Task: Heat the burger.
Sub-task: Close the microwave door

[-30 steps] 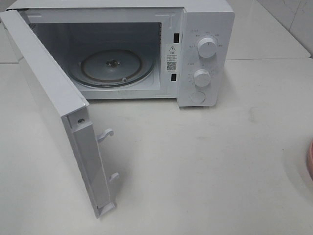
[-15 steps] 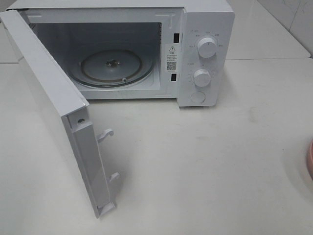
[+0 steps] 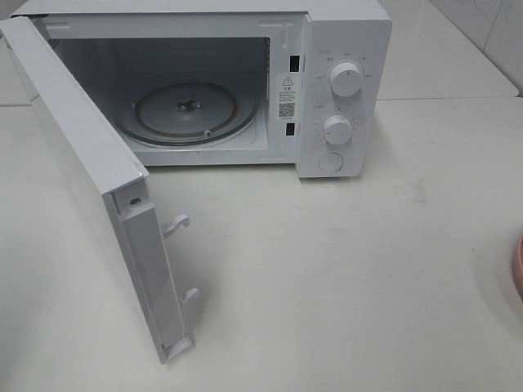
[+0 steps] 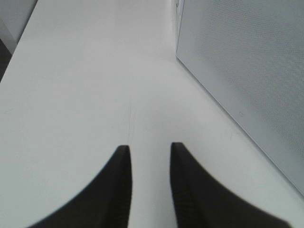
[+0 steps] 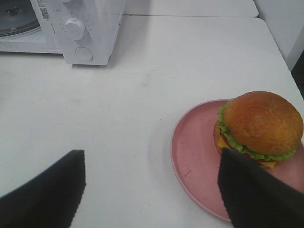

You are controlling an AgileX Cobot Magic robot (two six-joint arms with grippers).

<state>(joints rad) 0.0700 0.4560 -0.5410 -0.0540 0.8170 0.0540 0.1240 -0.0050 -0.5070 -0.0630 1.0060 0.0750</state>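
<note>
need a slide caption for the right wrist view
Open right pincer hovers short of the burger on its pink plate, microwave beyond.

plate (image 3: 518,265): cut by frame edge | microwave door (image 4: 247,71): partly out of frame

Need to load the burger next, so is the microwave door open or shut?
Open. The microwave door is swung wide to the left, exposing the bare glass turntable inside the cavity.

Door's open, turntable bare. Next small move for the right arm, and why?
Probably ease the right pincer forward and down around the burger. Its jaws stand wide and empty, the burger sits on the pink plate just ahead, and the microwave already stands open.
</note>
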